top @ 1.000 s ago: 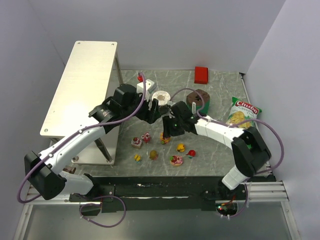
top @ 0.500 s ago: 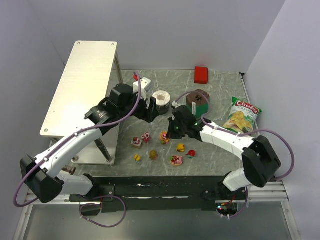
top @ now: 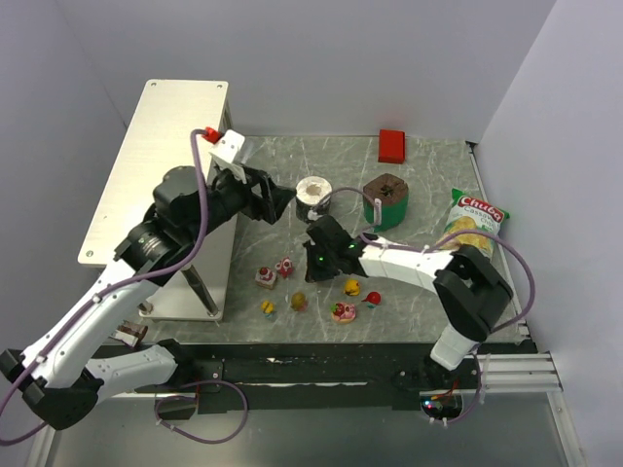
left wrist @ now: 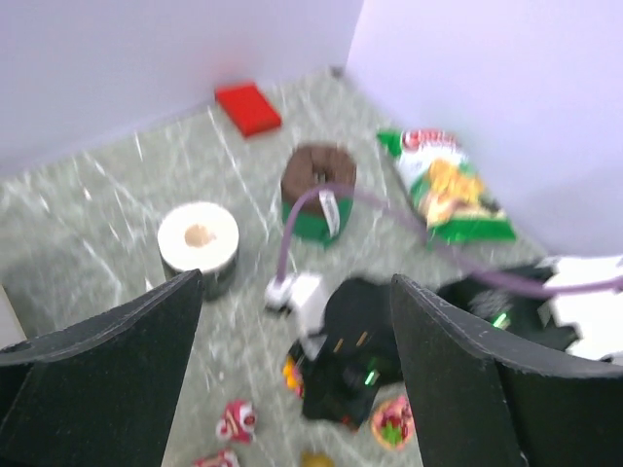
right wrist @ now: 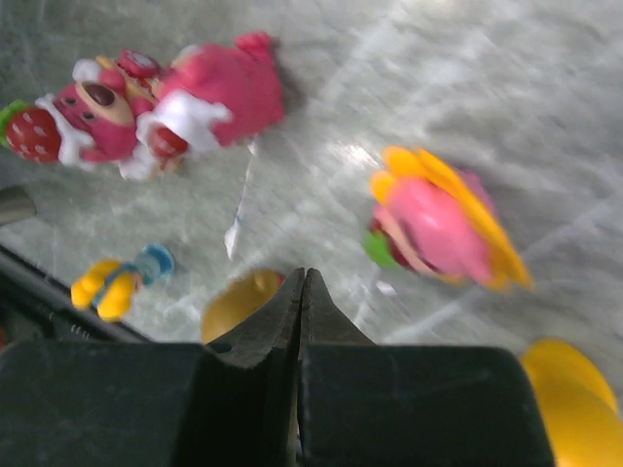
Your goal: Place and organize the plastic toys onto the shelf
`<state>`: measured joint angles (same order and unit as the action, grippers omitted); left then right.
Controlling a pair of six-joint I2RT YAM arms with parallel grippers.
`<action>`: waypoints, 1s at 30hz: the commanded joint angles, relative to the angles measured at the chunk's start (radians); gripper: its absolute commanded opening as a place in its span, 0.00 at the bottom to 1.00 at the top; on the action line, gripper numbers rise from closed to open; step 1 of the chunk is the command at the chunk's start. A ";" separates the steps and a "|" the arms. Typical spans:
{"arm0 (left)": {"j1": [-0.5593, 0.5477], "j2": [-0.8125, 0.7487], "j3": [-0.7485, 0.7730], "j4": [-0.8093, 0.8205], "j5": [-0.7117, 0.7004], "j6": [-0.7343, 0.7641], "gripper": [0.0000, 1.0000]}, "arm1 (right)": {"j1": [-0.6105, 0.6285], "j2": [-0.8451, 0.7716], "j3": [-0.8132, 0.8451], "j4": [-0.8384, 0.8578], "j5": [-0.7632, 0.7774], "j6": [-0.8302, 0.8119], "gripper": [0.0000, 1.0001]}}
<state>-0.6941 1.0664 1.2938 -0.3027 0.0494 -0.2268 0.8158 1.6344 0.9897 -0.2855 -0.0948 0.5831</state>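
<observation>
Plastic toys (top: 343,311) lie scattered; I see my right gripper (right wrist: 302,288) pinched together, empty, and my left gripper (left wrist: 295,282) spread wide, empty.

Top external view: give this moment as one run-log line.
left gripper: open, raised | right gripper: shut, low among toys | shelf: no toys on visible top

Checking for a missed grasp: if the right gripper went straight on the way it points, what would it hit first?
Probably the bare table, in the gap between the yellow toy and the pink-and-orange toy. The right gripper is shut, its tip close beside the yellow one; depth is unclear.
</observation>
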 commanded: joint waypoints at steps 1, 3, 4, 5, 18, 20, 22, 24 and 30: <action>0.002 -0.029 0.041 0.060 -0.032 0.007 0.83 | 0.075 0.073 0.125 -0.064 0.144 -0.022 0.00; 0.002 -0.034 0.041 0.063 -0.040 0.010 0.84 | 0.091 0.100 0.174 -0.092 0.212 -0.023 0.00; 0.002 -0.034 0.038 0.063 -0.040 0.014 0.84 | 0.097 0.129 0.191 -0.104 0.239 -0.022 0.00; 0.002 -0.033 0.038 0.062 -0.043 0.014 0.84 | 0.103 0.145 0.223 -0.148 0.265 -0.016 0.00; 0.002 -0.032 0.029 0.057 -0.046 0.023 0.86 | 0.115 0.232 0.248 -0.264 0.406 0.047 0.00; 0.002 -0.036 0.019 0.063 -0.046 0.017 0.86 | 0.115 0.229 0.230 -0.267 0.415 0.057 0.00; 0.002 -0.039 0.010 0.068 -0.046 0.015 0.86 | 0.118 0.222 0.211 -0.274 0.418 0.063 0.00; 0.002 -0.042 0.006 0.074 -0.046 0.012 0.86 | 0.118 0.208 0.198 -0.277 0.418 0.072 0.00; 0.002 -0.043 -0.011 0.085 -0.046 0.000 0.86 | 0.117 0.162 0.136 -0.279 0.434 0.092 0.00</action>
<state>-0.6941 1.0435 1.2911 -0.2703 0.0135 -0.2234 0.9272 1.8473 1.1717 -0.5259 0.2966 0.6464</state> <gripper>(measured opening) 0.859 0.007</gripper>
